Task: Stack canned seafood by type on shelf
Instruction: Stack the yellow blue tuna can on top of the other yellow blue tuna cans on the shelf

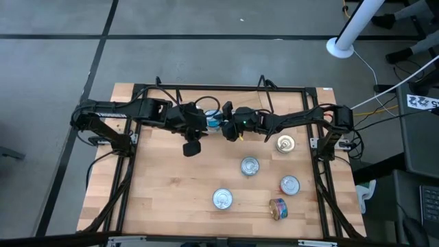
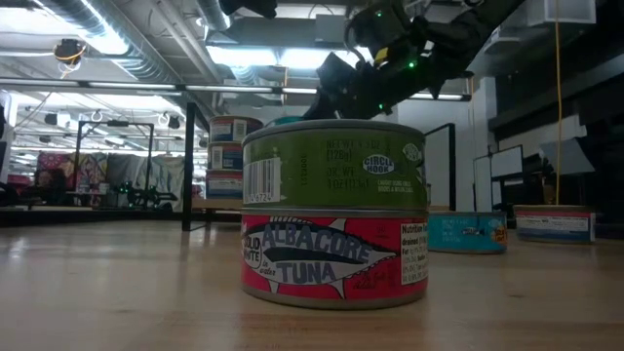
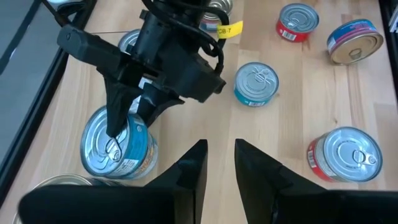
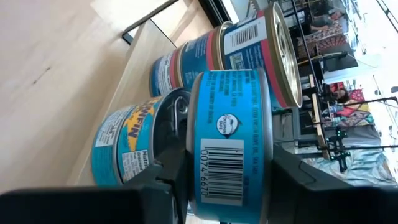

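Observation:
My right gripper [image 1: 221, 125] is shut on a blue-labelled can [image 4: 229, 140] over the table's far middle, in front of the shelf [image 4: 142, 59]. On the shelf's light board stand a stack of two blue cans [image 4: 124, 149] and a stack of blue and red cans [image 4: 249, 43]. My left gripper [image 3: 221, 165] hangs just left of the held can [image 3: 118, 146], its fingers a narrow gap apart with nothing between them. Loose cans rest on their bottoms on the table: a gold-lidded one [image 1: 286, 143], a teal one [image 1: 250, 166] and a red one [image 1: 290, 184]. My right gripper pinches the blue can between its two fingers. One finger [image 3: 115, 121] lies on the lid [image 3: 102, 146] and the other is on the bottom end. The barcoded side wall [image 4: 224, 168] faces back at the wrist. The fingers come from the table's right, slanting down. Lid up, slightly tilted.
A green can stacked on a red tuna can [image 2: 334, 210] stands near the front edge, also in the high view [image 1: 222, 199]. A multicoloured can [image 1: 278, 208] lies on its side at the front right. Black rails [image 1: 130, 151] run along the table's sides.

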### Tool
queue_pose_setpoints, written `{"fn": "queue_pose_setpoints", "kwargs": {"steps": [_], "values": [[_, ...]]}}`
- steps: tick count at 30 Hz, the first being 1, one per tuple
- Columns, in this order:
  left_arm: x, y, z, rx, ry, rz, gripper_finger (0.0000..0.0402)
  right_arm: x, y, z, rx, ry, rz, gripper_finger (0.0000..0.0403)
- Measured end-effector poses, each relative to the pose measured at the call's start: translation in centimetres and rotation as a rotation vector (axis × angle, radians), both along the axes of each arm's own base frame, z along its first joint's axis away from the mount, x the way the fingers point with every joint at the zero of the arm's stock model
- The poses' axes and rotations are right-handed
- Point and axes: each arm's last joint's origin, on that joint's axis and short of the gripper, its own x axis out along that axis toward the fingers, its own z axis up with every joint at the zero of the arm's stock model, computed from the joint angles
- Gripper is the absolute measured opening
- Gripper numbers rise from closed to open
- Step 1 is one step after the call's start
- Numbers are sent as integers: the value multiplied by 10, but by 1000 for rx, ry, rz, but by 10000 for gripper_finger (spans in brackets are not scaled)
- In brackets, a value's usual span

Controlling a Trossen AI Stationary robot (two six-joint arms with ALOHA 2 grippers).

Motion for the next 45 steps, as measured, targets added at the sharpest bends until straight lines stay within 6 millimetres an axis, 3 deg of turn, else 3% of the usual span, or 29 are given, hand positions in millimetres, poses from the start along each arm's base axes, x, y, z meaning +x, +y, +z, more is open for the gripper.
{"fn": "queue_pose_setpoints", "kwargs": {"steps": [21,33,45], "values": [[0,0,0,-1,0,1,76,-1,-2,0,-18,-2,-84,239],[0,0,0,-2,0,1,76,-1,-2,-2,35,48,-96,243],[0,0,0,-14,-3,14,76,12,-4,30,112,131,-116,244]]}}
